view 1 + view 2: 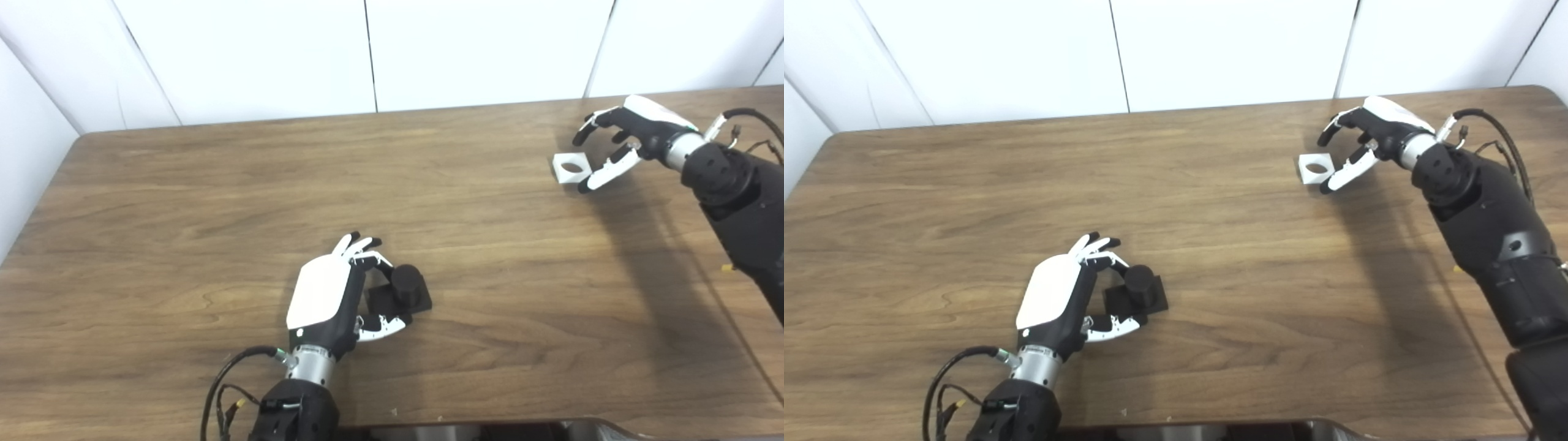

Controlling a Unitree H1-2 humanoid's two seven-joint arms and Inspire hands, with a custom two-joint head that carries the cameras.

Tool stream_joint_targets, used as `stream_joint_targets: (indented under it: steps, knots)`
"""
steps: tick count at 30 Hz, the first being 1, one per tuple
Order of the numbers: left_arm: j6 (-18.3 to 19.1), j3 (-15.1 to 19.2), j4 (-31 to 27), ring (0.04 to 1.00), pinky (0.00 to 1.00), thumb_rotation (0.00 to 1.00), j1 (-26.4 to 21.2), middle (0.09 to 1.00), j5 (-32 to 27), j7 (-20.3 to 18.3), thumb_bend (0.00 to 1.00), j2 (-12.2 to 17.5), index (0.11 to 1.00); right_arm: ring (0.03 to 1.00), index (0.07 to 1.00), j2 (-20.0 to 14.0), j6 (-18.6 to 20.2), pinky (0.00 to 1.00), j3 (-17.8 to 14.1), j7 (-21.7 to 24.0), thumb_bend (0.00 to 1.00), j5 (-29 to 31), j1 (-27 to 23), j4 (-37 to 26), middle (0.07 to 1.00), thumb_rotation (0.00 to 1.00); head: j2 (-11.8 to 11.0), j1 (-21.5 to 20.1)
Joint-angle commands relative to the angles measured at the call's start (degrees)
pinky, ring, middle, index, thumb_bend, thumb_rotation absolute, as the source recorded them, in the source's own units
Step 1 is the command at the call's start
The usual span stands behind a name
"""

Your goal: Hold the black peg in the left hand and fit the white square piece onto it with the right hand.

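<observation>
Black peg [404, 288] on its square base sits near the wooden table [184, 202] front edge | left hand [334, 294] cupped around it, fingers loosely apart, grip unclear | white square piece [571, 167] far right, flat | right hand [618, 144] spread wide just beside it.

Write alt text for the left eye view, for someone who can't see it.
The left hand cups a black peg on its square base, near the front of a wooden table. At the far right, the open right hand reaches around a white square piece with a round hole, lying flat.
</observation>
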Motion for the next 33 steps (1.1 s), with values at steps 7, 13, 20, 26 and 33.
stream_joint_targets:
  steps: [7, 13, 20, 26, 33]
  knots:
    - [0.21, -0.70, -0.08, 0.949, 0.81, 0.08, 0.24, 0.865, 1.90, -0.15, 0.51, -1.46, 0.489, 0.935, 0.653, 0.54, -1.01, 0.82, 0.67, -1.96, 0.89, -1.77, -3.99, 0.85, 0.912, 0.17, 0.25, 0.63]
    - [0.55, -0.66, -0.37, 0.954, 0.82, 0.08, 0.44, 0.869, 1.92, -0.16, 0.51, -1.89, 0.488, 0.933, 0.640, 1.00, -2.32, 0.82, 0.64, -3.33, 0.88, -1.64, -4.15, 2.87, 0.906, 0.15, 0.32, 0.83]
    - [0.57, -0.87, -0.49, 0.953, 0.82, 0.08, 0.48, 0.867, 2.02, -0.10, 0.51, -2.09, 0.489, 0.927, 0.626, 1.36, -4.36, 0.82, 0.56, -5.30, 0.87, -1.40, -4.26, 4.52, 0.899, 0.15, 0.32, 0.95]
    - [0.40, -1.05, -0.53, 0.949, 0.82, 0.08, 0.67, 0.866, 2.07, 0.31, 0.51, -2.14, 0.488, 0.924, 0.608, 1.55, -5.06, 0.82, 0.41, -6.46, 0.88, -1.33, -4.02, 4.62, 0.892, 0.16, 0.39, 1.11]
    - [0.18, -1.04, -0.50, 0.950, 0.82, 0.08, 0.62, 0.864, 1.95, 0.41, 0.51, -1.96, 0.487, 0.920, 0.507, 1.56, -5.85, 0.83, 0.51, -6.97, 0.58, -1.48, -3.81, 4.80, 0.887, 0.15, 0.73, 1.19]
